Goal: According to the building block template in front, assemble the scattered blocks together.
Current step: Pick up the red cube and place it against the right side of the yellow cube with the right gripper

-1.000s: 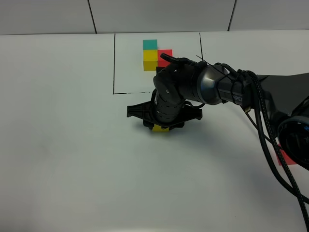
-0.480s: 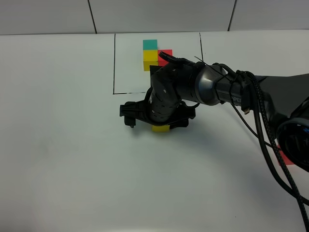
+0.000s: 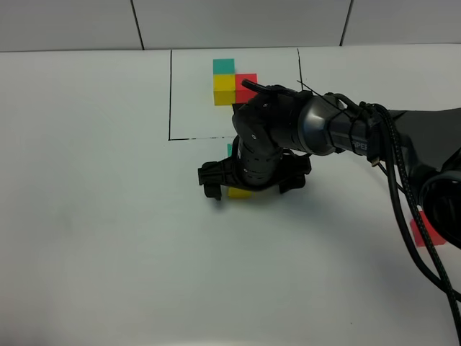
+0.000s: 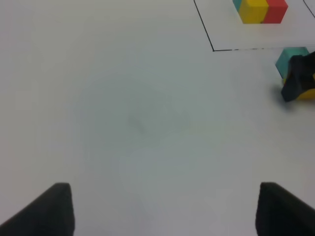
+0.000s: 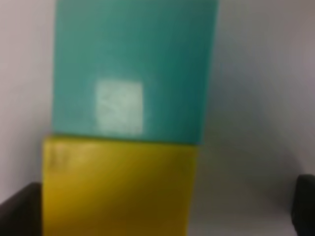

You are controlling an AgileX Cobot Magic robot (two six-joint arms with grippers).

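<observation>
Exterior high view, table: a white matte table (image 3: 108, 238) is filling the field, with grey wall panels running behind its far edge.
Red loose block: a plain red matte cube (image 3: 425, 234) is sitting nearest the camera at the right edge, partly hidden behind black cables and well apart from the other two loose cubes.
Left gripper (image 4: 172, 211): only its two dark fingertips (image 4: 61, 209) are showing in its wrist view. They are standing wide apart over the table with nothing between them.
Right gripper (image 3: 248, 186): it is reaching across to mid-table and hanging low over the yellow cube. The jaws are standing spread, one dark tip close beside the cube's edge and the other apart from it; the pads are not pressing on it.
Yellow loose block: a plain yellow matte cube (image 5: 118, 187) is resting on the table between the spread tips, mostly covered by the wrist from above (image 3: 239, 192).
Teal loose block: a plain teal matte cube (image 5: 133, 69) is lying flush against the yellow cube's far face, showing a pale square patch on top. From above only a sliver (image 3: 230, 149) is peeking out, just short of the black line.
Black outline (image 3: 170, 101): a thin black-lined rectangle is marking off the far middle of the table.
Template: three joined cubes in an L (image 3: 227, 85) are sitting inside the outline, teal farthest, yellow before it, red to yellow's right.
</observation>
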